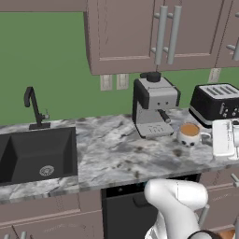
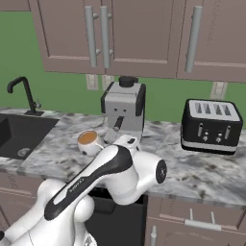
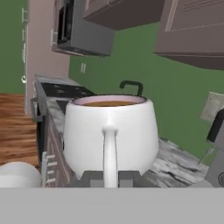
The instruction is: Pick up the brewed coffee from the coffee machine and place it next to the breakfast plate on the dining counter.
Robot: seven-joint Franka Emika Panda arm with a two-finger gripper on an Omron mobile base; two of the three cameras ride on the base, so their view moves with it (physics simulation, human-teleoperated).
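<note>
Stone, metal and glazed white – finishes on the kitchen counter

The worktop (image 1: 116,154) looks like polished grey-and-white marble, veined and smooth; the sink (image 1: 39,151) set in it is matt black, as is the faucet (image 1: 33,107). The coffee machine (image 1: 154,105) has brushed silver metal panels with black plastic trim and a black knob. The toaster (image 2: 211,126) is glossy black with pale metal along its top and base. The mug (image 3: 109,133) reads as smooth white ceramic with a soft sheen – brown liquid at its rim. Cabinet doors (image 2: 139,33) are matt brownish wood with satin metal bar handles; the wall is flat matt green.
</note>
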